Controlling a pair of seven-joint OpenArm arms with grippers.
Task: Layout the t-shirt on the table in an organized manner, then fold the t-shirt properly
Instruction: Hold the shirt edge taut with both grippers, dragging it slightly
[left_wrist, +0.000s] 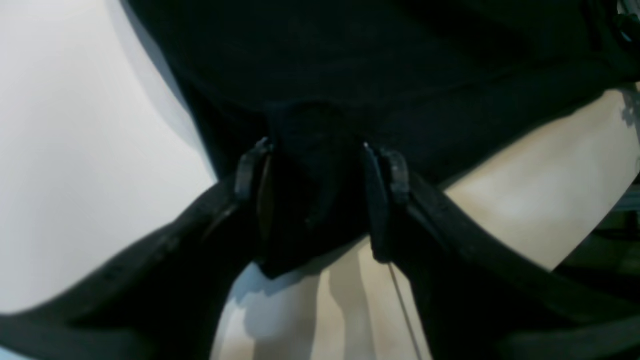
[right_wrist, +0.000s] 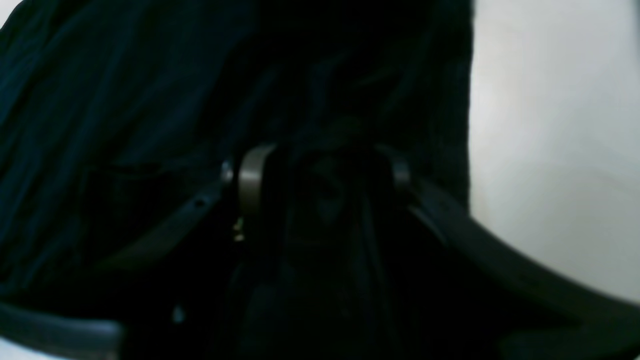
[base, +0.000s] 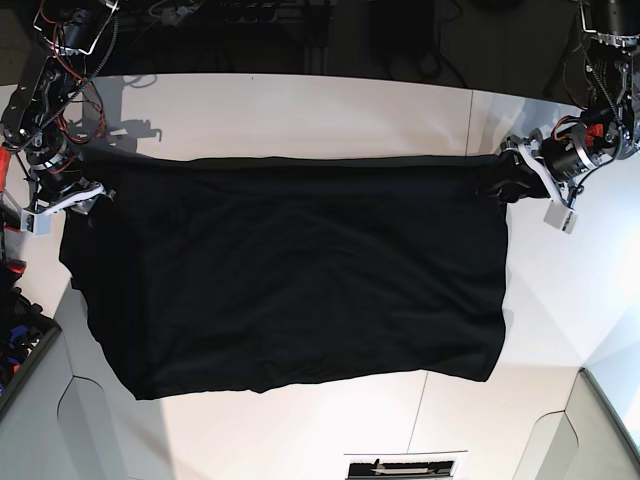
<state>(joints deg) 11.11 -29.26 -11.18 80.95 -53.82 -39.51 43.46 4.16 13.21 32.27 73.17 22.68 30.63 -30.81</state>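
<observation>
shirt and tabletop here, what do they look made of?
T-shirt: soft matte black fabric, probably a cotton knit; it sags and creases between the two grippers without any shine. Table: smooth, hard white top, possibly laminate or painted board; it shows soft sheen, crisp shadows and a thin seam.

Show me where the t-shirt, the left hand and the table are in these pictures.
t-shirt (base: 290, 280): base view, middle of the black cloth.
left hand (left_wrist: 317, 150): left wrist view, between the fingertips, on gripped cloth.
table (base: 300, 105): base view, bare far strip.
</observation>
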